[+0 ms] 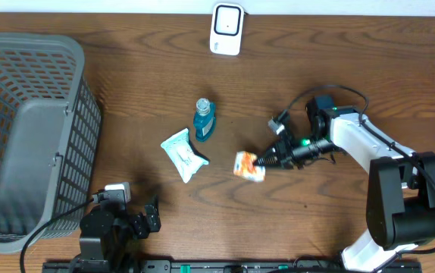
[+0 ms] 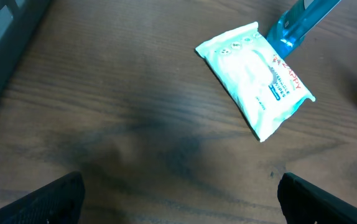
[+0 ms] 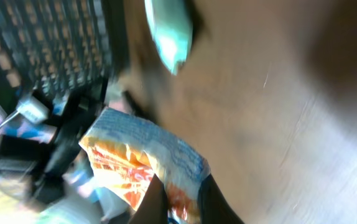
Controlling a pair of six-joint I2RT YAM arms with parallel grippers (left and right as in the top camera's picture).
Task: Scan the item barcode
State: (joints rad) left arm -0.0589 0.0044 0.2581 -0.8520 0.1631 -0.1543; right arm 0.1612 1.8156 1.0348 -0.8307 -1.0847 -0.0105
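Pinching the orange snack packet (image 1: 248,165) by one edge, right gripper (image 1: 263,160) clamped on it, mid-table, well apart from the scanner (image 1: 226,29). Left gripper (image 1: 152,214) fingers wide apart, empty. Risk: the thin edge grip lets the packet twist or slip, hiding the barcode.

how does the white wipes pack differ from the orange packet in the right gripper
The white wipes pack is white with teal print; the orange packet is orange with a blue-white edge. The wipes pack lies flat on the table, untouched; the orange packet is pinched in the shut right gripper. Both are soft sealed packs.
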